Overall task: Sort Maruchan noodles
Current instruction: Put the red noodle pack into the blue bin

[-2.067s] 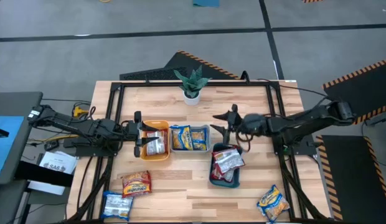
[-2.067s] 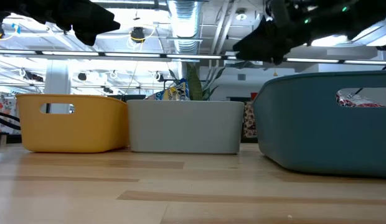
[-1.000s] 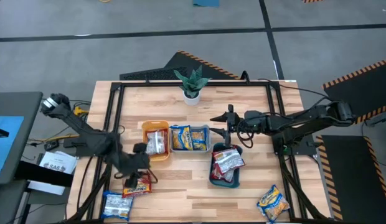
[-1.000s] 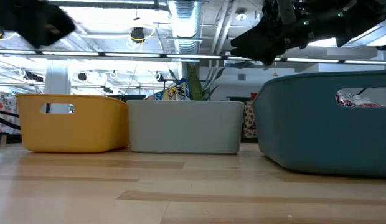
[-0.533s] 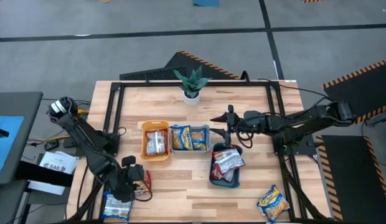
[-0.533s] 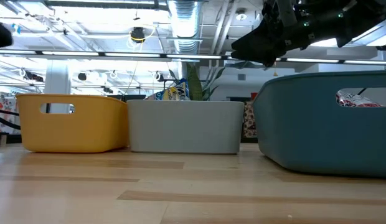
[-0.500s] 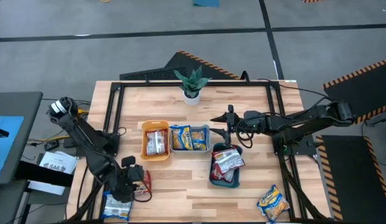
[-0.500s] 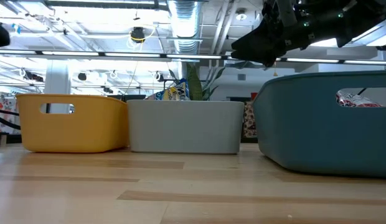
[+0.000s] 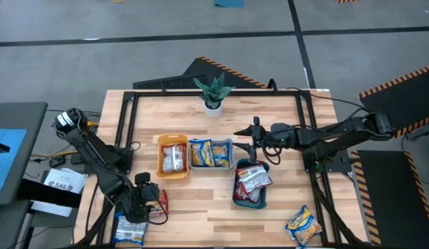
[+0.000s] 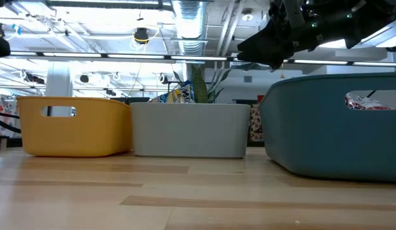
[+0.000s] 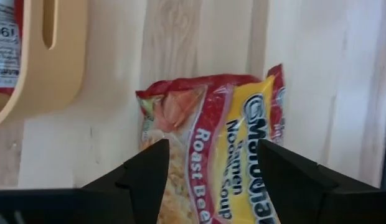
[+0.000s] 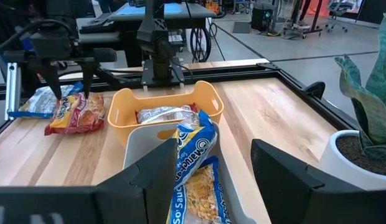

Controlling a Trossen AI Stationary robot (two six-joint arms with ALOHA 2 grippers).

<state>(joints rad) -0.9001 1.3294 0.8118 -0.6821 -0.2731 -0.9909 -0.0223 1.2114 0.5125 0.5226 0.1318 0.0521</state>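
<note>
Maruchan noodles fill three trays; three packets remain on the counter (image 9: 201,207), left gripper (image 9: 151,206) spread over the red packet (image 11: 211,149).

A robotics lab or workshop. Exposed ceiling ducting (image 10: 188,13) is running overhead. Hazard-striped floor mats (image 9: 398,86) are lying beside the wooden table (image 9: 201,207).

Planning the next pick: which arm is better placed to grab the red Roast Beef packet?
Left: its open gripper hangs right over the red packet, while the right gripper waits by the trays.
</note>
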